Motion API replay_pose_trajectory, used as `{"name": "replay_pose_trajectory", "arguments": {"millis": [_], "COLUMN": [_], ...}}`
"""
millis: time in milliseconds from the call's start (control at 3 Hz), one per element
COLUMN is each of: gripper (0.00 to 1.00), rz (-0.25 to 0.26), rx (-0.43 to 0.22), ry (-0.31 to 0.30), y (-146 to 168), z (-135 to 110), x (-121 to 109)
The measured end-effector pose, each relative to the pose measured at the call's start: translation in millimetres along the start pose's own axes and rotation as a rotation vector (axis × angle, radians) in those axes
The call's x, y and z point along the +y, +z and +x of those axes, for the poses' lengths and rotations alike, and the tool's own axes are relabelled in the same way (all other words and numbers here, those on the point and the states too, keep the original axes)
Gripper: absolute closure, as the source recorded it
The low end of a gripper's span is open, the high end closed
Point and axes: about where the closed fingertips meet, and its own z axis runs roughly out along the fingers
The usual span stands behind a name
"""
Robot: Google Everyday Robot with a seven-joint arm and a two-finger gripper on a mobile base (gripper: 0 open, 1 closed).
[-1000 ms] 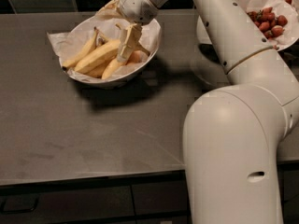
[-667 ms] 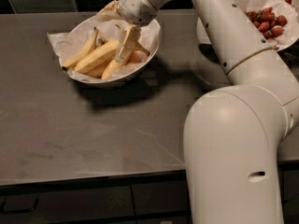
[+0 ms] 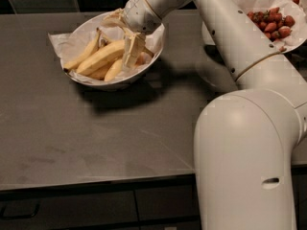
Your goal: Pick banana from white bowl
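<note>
Gripper [image 3: 130, 61] sits among bananas [image 3: 98, 56] in white bowl [image 3: 111, 82].

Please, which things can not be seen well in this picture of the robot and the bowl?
1. Camera view: the hand, down inside the white bowl, covers the right ends of the bananas; whether it grips one cannot be told.
2. Camera view: the strawberry bowl is cut off by the top and right edges and partly hidden by the arm.
</note>
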Motion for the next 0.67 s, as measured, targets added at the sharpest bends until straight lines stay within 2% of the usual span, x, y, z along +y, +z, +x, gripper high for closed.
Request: {"name": "replay_pose_trajectory", "arguments": {"millis": [333,667], "gripper": [0.28,0.52], "rz": [-0.007,-0.017], "rx": [0.000,0.001], "ry": [-0.001,-0.011], "y": [2.9,6.5], "z": [0.3,-1.9], "x": [0.2,-0.9]}}
